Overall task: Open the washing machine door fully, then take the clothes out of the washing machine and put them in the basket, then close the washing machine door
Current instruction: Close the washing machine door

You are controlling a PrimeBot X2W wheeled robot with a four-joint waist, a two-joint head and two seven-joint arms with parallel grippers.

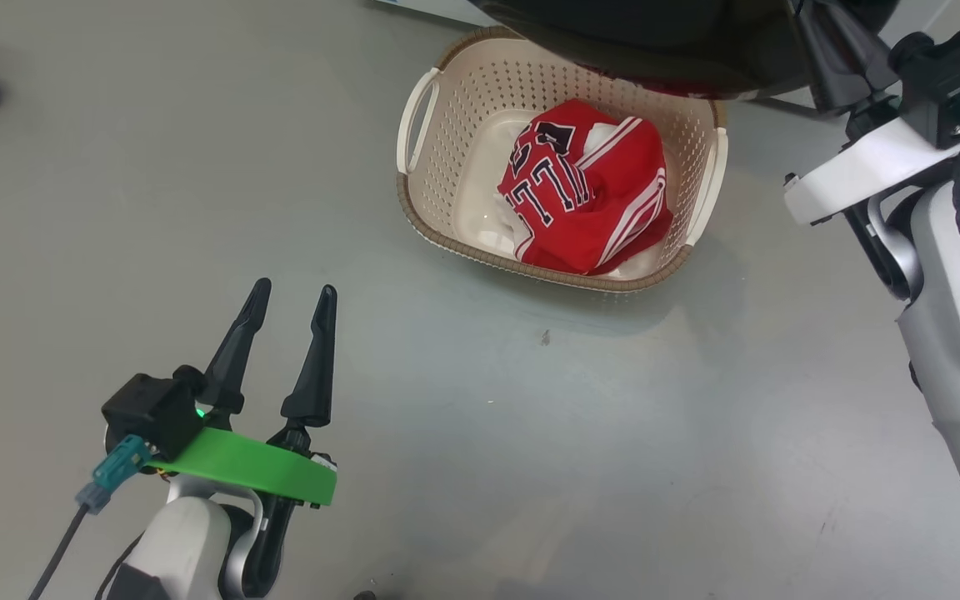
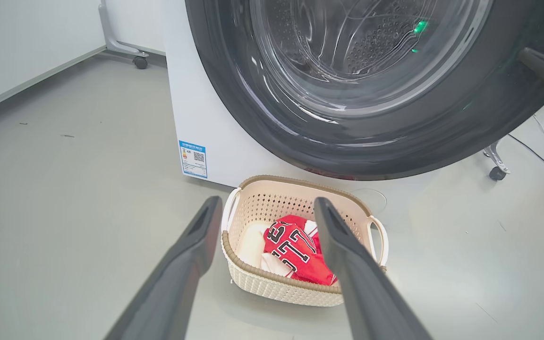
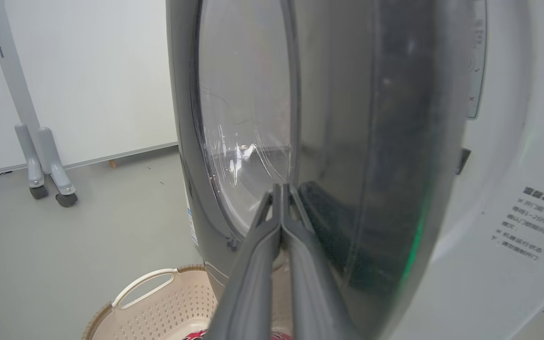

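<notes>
Left hand [image 1: 295, 287] gapes; one basket [image 1: 447, 242] holds clothes [image 1: 584, 196].

The clothes [image 1: 584, 187] lie in the basket [image 1: 447, 83] before the washing machine [image 2: 215, 118]

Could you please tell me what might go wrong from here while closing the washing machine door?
1. The shut fingers of the right gripper point at the glossy, curved washing machine door, so a push may slide off.
2. The basket holding the clothes sits just beneath the door's rim; the swinging door might clip it.
</notes>
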